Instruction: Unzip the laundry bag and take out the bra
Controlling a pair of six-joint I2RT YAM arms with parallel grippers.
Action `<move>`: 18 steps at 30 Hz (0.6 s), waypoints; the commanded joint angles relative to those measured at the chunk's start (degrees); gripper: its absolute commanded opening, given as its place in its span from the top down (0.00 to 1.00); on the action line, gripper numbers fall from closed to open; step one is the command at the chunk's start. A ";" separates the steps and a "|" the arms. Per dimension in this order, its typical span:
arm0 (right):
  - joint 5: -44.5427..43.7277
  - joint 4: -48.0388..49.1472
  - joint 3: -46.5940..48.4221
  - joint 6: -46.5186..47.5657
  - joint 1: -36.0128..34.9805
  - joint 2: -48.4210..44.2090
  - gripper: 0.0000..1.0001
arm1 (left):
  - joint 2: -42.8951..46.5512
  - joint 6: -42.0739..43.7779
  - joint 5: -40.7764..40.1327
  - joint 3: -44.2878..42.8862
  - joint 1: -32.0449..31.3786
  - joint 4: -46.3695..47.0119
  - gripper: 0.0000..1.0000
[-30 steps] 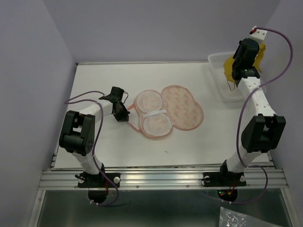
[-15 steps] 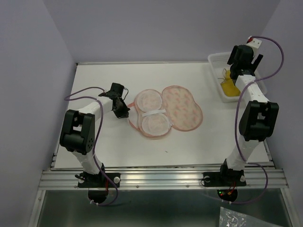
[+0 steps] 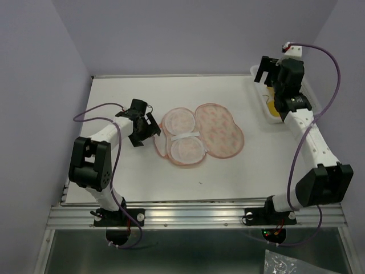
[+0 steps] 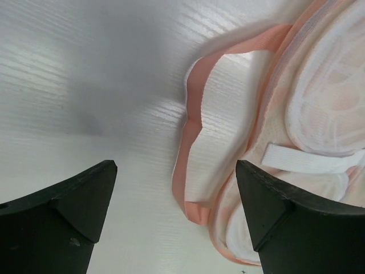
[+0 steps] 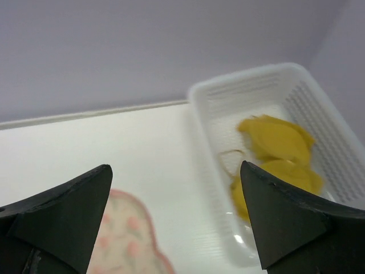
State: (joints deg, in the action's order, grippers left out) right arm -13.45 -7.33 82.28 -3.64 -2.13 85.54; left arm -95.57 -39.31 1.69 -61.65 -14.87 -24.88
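Note:
The laundry bag [image 3: 199,134] lies spread open in the middle of the table, two cream mesh halves with orange marks and pink edging. My left gripper [image 3: 146,132] is open at the bag's left edge. In the left wrist view the pink zip edging [image 4: 191,142] lies loose on the table between the parted fingers of the left gripper [image 4: 175,165]. The yellow bra [image 5: 276,142] lies in the white basket [image 5: 197,100]. My right gripper [image 3: 267,71] hangs open and empty above the basket's left side. From above, the bra [image 3: 274,108] is partly hidden by the right arm.
The white basket [image 3: 267,114] stands at the table's back right corner, against the purple side wall. Purple walls close in the table at the left, back and right. A corner of the bag [image 5: 120,234] shows at the bottom of the right wrist view.
The right gripper let the bra drop into the basket, opened, and swung left. The left gripper, shut on the bag's pink edge before, has opened and let it go.

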 commanded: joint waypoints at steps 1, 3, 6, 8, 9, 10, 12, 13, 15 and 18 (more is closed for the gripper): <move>4.22 0.04 -5.54 -1.62 -6.30 -7.39 0.00 | 7.84 1.25 -3.62 -3.39 0.46 -2.45 0.01; 7.55 1.26 -10.72 -4.60 -6.92 -11.00 0.00 | 11.97 1.25 -4.85 -3.57 0.46 -3.24 0.01; 11.94 1.45 -17.47 -7.25 -6.92 -13.72 0.00 | 19.00 0.21 -8.96 -2.96 0.63 -4.38 0.01; 16.23 1.01 -22.22 -8.48 -6.92 -14.43 0.00 | 25.04 -0.94 -11.87 -1.12 0.64 -4.30 0.01; 17.66 1.00 -23.90 -9.36 -6.92 -14.69 0.00 | 26.82 -1.29 -12.24 -0.15 0.90 -3.51 0.01; 18.54 0.66 -25.49 -11.02 -6.92 -14.70 0.00 | 30.06 -1.64 -11.98 1.51 0.99 -2.55 0.01; 19.42 0.04 -28.21 -12.27 -6.92 -14.00 0.00 | 32.80 -1.91 -11.71 2.93 1.07 -2.01 0.01; 19.52 -0.92 -30.14 -12.01 -6.92 -12.69 0.00 | 34.03 -2.52 -11.71 4.07 1.07 -1.84 0.01; 16.81 -1.63 -31.73 -12.71 -7.45 -11.19 0.00 | 36.59 -2.96 -12.67 4.87 1.16 -2.27 0.01; 11.37 -2.77 -32.54 -12.71 -7.45 -6.55 0.00 | 38.70 -3.84 -14.26 5.83 1.16 -3.50 0.01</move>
State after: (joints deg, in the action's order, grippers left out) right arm 2.39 -9.89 49.69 -14.85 -9.13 75.70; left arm -58.04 -41.82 -8.99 -57.98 -14.00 -26.94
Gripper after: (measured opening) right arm 0.995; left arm 0.989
